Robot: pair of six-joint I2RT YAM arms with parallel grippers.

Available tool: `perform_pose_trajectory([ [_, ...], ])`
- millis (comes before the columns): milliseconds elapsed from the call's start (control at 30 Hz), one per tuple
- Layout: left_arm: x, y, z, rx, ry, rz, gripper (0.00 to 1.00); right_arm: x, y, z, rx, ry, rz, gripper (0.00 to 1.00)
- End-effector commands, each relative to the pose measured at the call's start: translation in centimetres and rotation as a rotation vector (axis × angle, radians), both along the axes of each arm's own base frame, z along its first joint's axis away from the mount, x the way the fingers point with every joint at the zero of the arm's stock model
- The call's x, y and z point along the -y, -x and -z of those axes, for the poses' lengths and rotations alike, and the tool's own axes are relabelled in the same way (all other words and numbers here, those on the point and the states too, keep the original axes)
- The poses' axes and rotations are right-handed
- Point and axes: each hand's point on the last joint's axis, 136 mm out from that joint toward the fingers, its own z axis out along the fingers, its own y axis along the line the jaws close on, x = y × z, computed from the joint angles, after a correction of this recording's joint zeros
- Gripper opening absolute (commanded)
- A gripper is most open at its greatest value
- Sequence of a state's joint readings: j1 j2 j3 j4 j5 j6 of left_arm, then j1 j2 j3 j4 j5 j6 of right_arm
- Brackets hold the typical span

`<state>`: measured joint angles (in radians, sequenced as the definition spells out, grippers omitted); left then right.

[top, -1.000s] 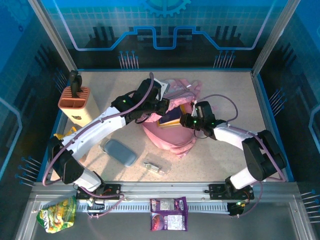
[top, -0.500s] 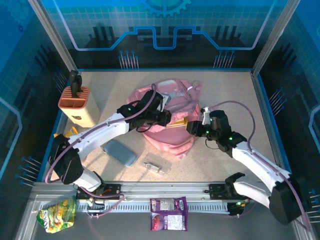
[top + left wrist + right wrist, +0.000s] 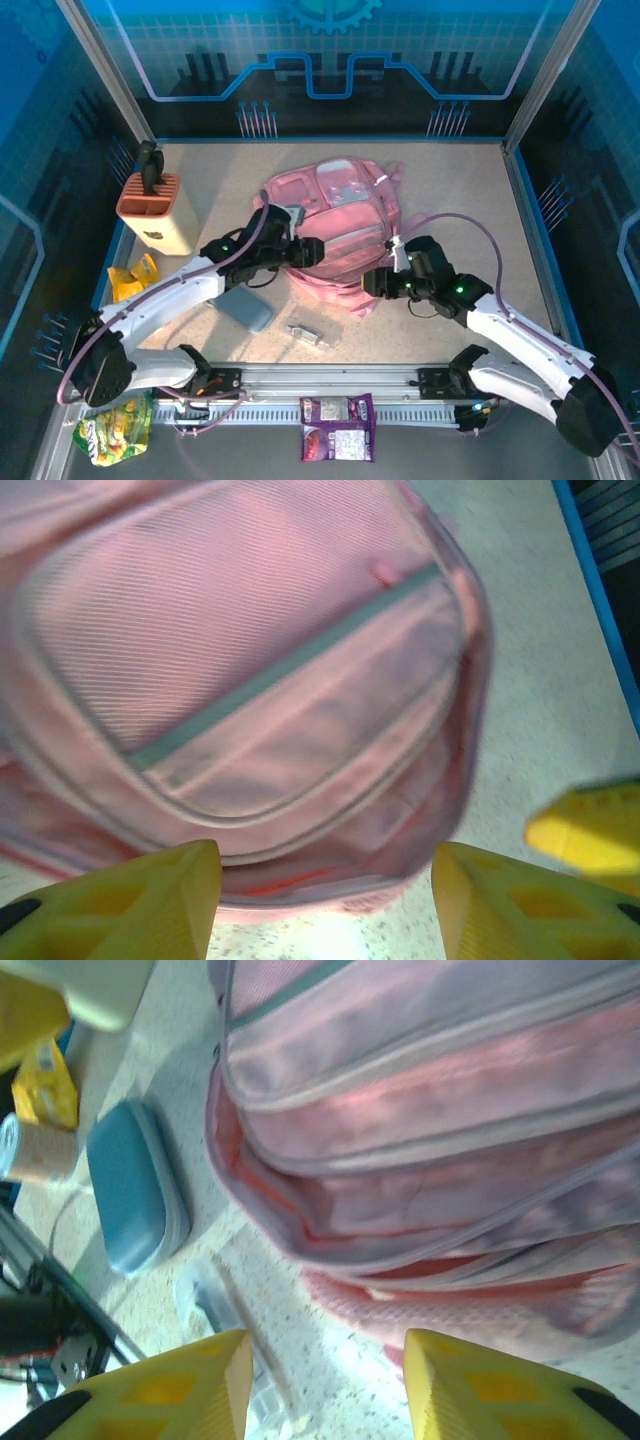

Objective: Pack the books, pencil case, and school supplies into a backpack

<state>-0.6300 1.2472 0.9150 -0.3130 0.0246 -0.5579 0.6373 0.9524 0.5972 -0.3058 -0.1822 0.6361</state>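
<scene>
Overhead, the backpack [image 3: 335, 205] is seen lying flat in the middle of the table [image 3: 450, 170], with its long axis running from the near edge toward the far edge. The left gripper [image 3: 305, 252] is held at its near-left side and the right gripper [image 3: 370, 284] at its near-right corner. How the jaws stand is shown more clearly by the wrist views. The left fingers [image 3: 130, 900] are parted with nothing between them, over a zipped pocket. The right fingers [image 3: 480, 1390] are likewise parted and empty, over the bag's near end. The pencil case [image 3: 245, 308] is found on the table just left of the bag's near end, its length set diagonally from far-left to near-right. The school supplies [image 3: 310, 335] lie nearer the arm bases on a similar diagonal and are blurred in the right wrist view.
</scene>
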Motion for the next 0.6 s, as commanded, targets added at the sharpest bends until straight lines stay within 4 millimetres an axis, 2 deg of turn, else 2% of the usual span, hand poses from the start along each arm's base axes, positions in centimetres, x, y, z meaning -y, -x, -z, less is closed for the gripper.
perform_pose_trajectory([
  [0, -3.2, -1.0, 2.2, -0.060, 0.009, -0.149, 0.61, -1.7, 1.1, -0.1, -0.009, 0.012, -0.040, 0.45],
  [167, -7.3, -2.6, 5.4, -0.168, 0.039, -0.323, 0.63, -4.6, 2.4, 0.7, -0.012, 0.010, -0.094, 0.46],
  [267, -8.5, -4.0, 6.2, -0.167, 0.081, -0.392, 0.62, -6.0, 3.0, 1.6, -0.017, 0.028, -0.126, 0.46],
  [333, -8.9, -5.0, 6.5, -0.164, 0.098, -0.416, 0.62, -6.6, 3.2, 2.1, -0.025, 0.038, -0.135, 0.46],
  [433, -10.7, -6.4, 8.1, -0.211, 0.094, -0.498, 0.59, -7.2, 3.1, 2.8, -0.017, 0.049, -0.124, 0.46],
  [567, -12.1, -7.9, 10.2, -0.254, 0.120, -0.571, 0.53, -7.5, 3.1, 3.8, -0.035, 0.048, -0.115, 0.46],
])
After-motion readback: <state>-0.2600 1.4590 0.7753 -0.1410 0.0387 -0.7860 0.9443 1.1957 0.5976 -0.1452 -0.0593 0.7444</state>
